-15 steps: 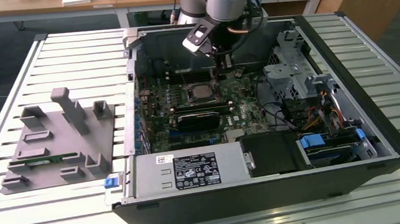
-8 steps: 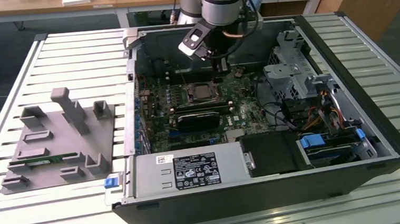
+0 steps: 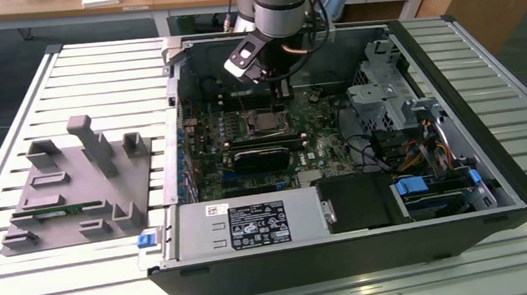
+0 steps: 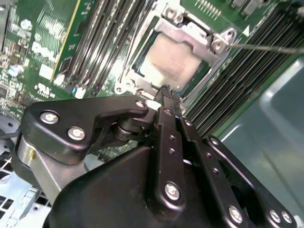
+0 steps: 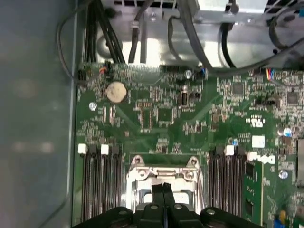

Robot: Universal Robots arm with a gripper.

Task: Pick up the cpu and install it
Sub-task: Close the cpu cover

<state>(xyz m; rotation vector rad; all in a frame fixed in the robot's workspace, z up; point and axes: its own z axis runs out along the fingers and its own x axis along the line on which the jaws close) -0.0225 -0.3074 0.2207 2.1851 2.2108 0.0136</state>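
Note:
The cpu [image 4: 172,61], a flat square chip with a pale silver top, lies inside the metal socket frame [image 4: 187,34] on the green motherboard. My gripper [image 4: 166,90] hangs just above the socket's near edge, its two black fingers pressed together with nothing between them. In the first wrist view the fingertips [image 5: 159,189] meet over the socket frame [image 5: 164,173] and cover part of the opening. In the exterior view the gripper [image 3: 280,92] points down into the open computer case, a little behind the socket [image 3: 267,123].
Black memory slots [image 5: 99,183] flank the socket on both sides. A black block [image 3: 261,158] sits in front of the socket, the power supply [image 3: 250,225] nearer still. Drive cage and cables [image 3: 400,110] fill the exterior view's right. A grey fixture plate [image 3: 71,189] lies outside the case.

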